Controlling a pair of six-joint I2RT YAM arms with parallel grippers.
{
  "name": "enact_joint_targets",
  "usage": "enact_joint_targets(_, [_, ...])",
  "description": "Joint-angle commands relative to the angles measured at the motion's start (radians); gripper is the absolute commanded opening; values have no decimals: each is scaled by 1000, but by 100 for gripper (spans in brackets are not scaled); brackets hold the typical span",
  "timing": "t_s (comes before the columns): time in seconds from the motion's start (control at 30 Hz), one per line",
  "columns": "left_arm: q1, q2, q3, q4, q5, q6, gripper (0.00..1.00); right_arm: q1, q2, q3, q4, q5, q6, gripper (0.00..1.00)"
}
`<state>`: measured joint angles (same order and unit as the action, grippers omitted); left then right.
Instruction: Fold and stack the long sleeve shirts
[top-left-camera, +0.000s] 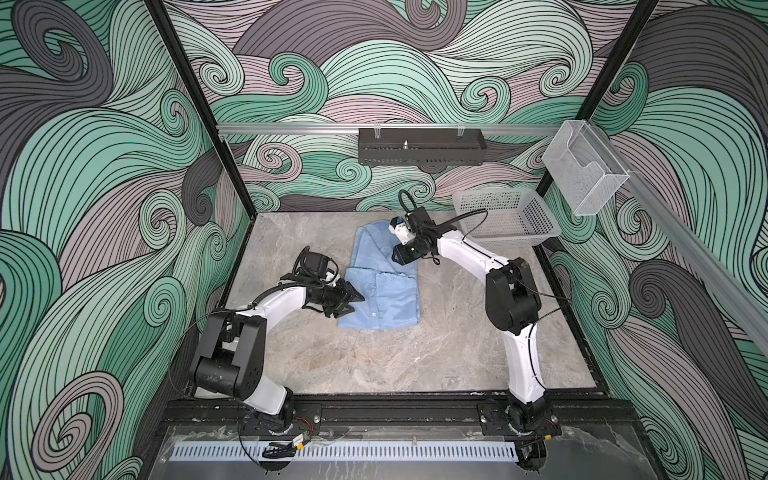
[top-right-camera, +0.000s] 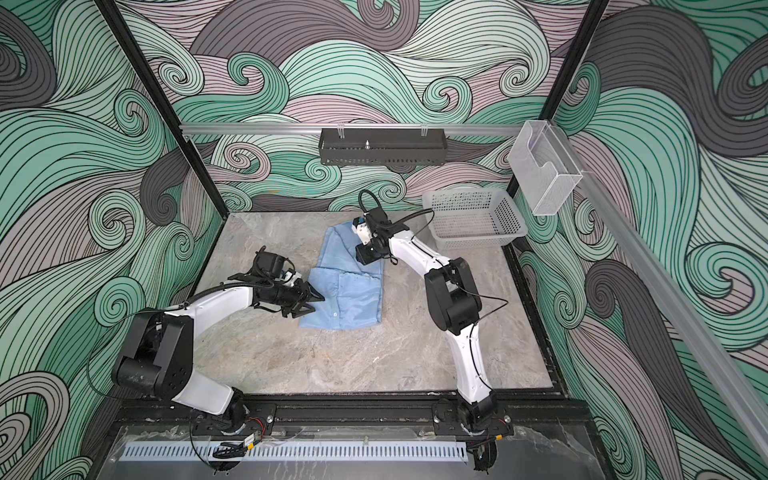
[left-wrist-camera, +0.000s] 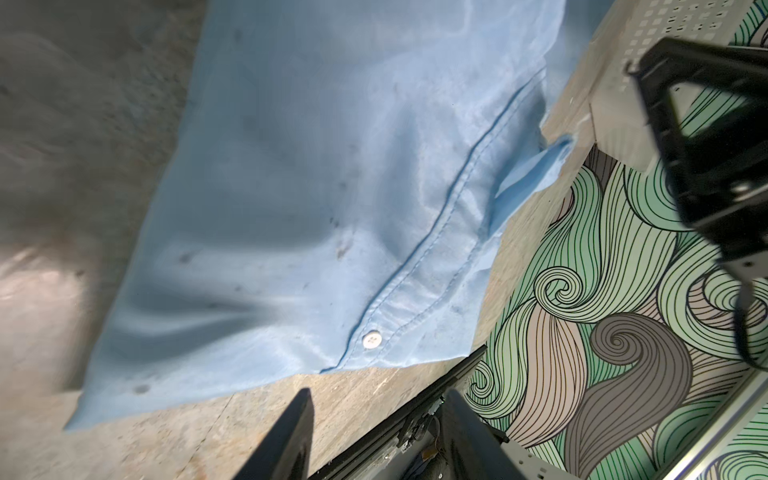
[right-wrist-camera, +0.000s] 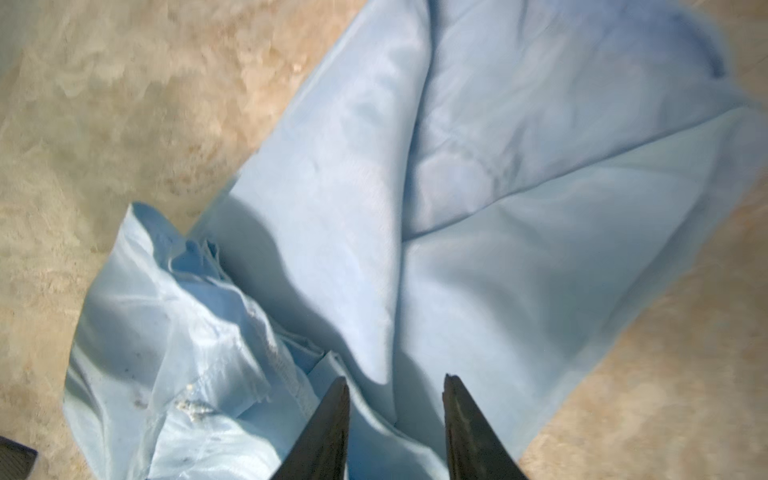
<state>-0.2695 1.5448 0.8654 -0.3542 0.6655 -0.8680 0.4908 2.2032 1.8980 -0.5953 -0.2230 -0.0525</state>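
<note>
Both jaws apart, empty, near shirt (top-left-camera: 386, 299)

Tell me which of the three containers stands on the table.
The pale perforated basket, at the table's far right corner; the black tray and the clear box hang from the rails above.

On my feed I see the grey marbled tabletop (top-left-camera: 415, 357) carrying the light blue shirt (top-left-camera: 386, 291), which lies partly folded and flat near its middle with the buttoned front facing up, and the pale perforated basket (top-left-camera: 536, 218) sitting well apart in the far right corner.
</note>
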Motion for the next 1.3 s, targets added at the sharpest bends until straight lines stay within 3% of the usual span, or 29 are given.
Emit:
enact_joint_targets(0.0, [-62, 47, 23, 104, -32, -94, 52, -27, 100, 135, -93, 76, -29, 40])
enact_joint_targets(0.33, [-167, 274, 122, 233, -73, -213, 49, -33, 320, 363, -247, 92, 11, 38])
enact_joint_targets(0.57, [-155, 364, 183, 59, -64, -75, 45, -38, 328, 314, -355, 108, 75, 35])
enact_joint_targets(0.73, [-106, 383, 288, -216, -79, 165, 48, -36, 231, 109, -376, 78, 144, 33])
enact_joint_targets(0.87, [-52, 394, 374, -419, -139, 338, 50, -22, 83, -162, -301, 39, 226, 33])
enact_joint_targets(1.07, [-14, 343, 446, -513, -159, 444, 54, 83, -158, -535, -121, -58, 369, 34])
enact_joint_targets(1.27, [-14, 161, 441, -543, -158, 469, 57, 138, -449, -724, 60, -53, 478, 40])
